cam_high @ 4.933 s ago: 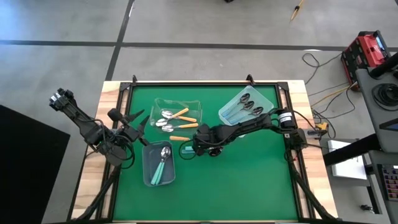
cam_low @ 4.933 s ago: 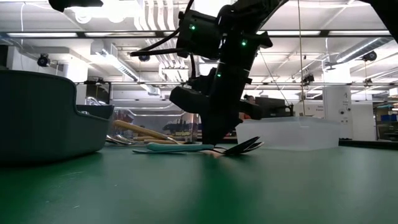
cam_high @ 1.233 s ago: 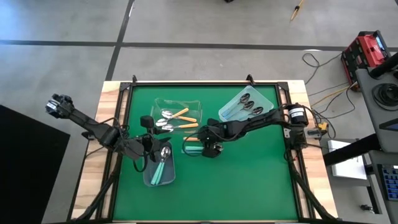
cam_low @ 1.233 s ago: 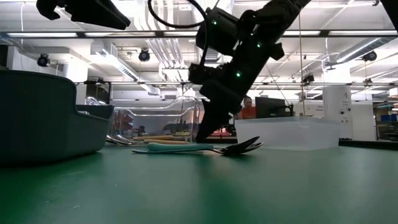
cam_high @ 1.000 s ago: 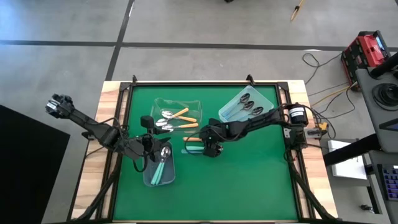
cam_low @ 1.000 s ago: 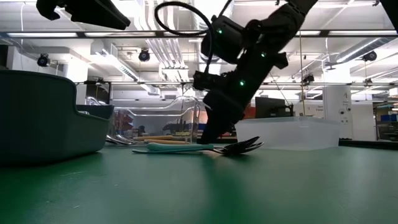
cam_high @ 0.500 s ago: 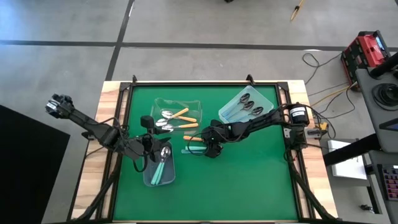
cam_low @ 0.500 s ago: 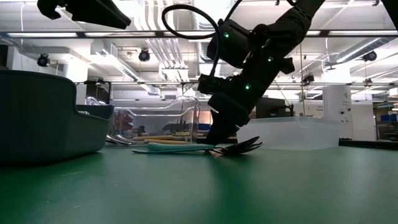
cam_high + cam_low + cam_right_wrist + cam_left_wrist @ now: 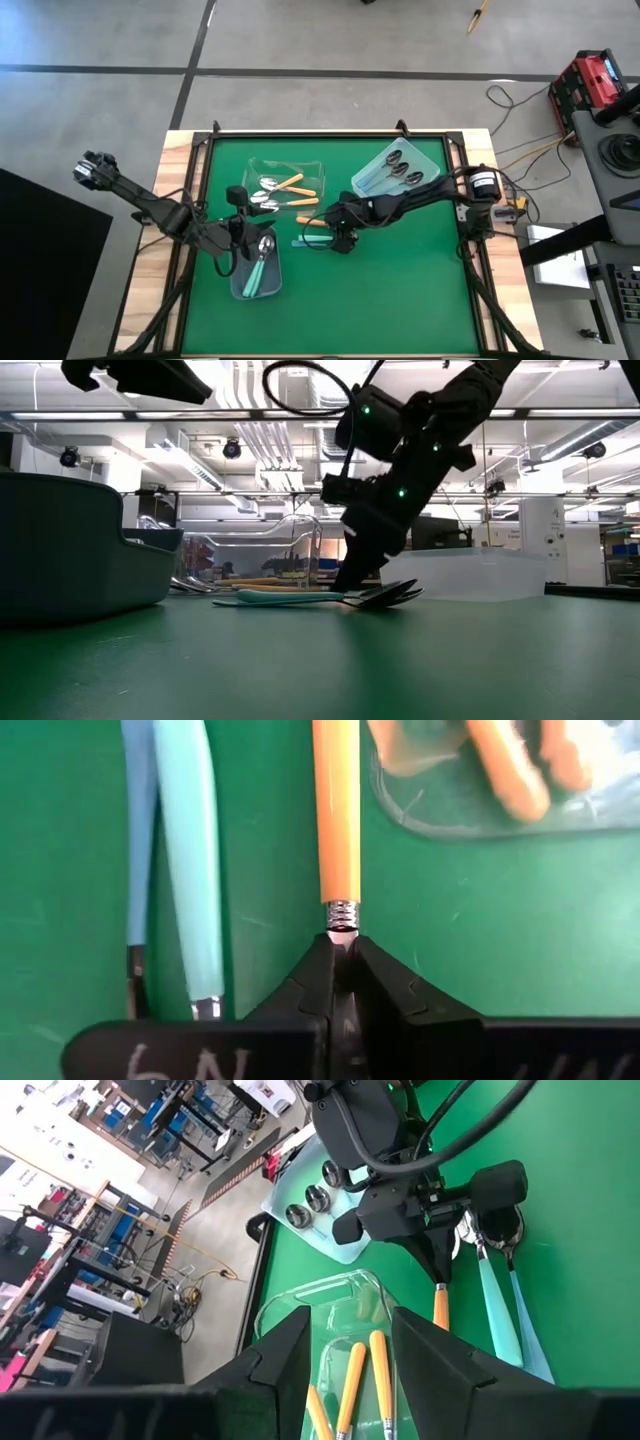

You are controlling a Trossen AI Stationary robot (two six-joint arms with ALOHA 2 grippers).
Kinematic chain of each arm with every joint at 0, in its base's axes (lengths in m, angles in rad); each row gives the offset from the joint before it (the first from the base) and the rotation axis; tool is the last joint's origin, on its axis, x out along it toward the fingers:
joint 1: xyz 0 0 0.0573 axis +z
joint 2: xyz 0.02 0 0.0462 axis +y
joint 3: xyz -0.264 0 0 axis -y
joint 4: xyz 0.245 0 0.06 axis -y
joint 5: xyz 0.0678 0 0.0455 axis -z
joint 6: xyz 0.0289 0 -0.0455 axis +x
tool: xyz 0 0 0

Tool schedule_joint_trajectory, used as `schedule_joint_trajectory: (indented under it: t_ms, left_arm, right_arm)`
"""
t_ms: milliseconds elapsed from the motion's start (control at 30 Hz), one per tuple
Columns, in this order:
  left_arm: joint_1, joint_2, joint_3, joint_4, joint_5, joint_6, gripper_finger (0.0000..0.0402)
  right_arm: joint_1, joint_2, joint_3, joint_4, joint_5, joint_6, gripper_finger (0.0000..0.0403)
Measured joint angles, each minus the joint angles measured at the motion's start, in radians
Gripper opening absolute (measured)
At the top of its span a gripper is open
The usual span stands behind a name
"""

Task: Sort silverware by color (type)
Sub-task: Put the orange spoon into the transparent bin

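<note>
Seen from above, the right gripper (image 9: 337, 233) reaches to the middle of the green table (image 9: 400, 290), where loose spoons lie near a clear bin (image 9: 285, 185) holding orange-handled ones; the left gripper (image 9: 243, 240) hovers over a grey bin (image 9: 255, 268). At table height, a teal spoon (image 9: 290, 597) lies flat below the right gripper. The left wrist view shows its own fingers (image 9: 285, 1355) parted, holding nothing. The right wrist view shows its jaws pinched on the metal neck of the orange spoon (image 9: 336, 810).
</note>
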Motion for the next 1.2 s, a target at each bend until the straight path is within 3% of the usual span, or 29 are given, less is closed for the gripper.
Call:
schedule_joint_trajectory:
  t_ms: [533, 1033, 1200]
  left_arm:
    - [0.000, -0.075, -0.009, 0.015, 0.000, 0.007, 0.0123]
    - [0.000, -0.235, -0.109, 0.132, 0.003, 0.070, 0.0123]
    - [0.000, -0.317, -0.134, 0.142, -0.001, 0.074, 0.0123]
  right_arm:
    - [0.079, -0.196, 0.001, -0.075, 0.005, 0.026, 0.0013]
    - [0.104, -0.263, 0.002, 0.145, 0.019, -0.054, 0.0013]
    - [0.094, -0.254, 0.068, 0.152, 0.038, -0.112, 0.0013]
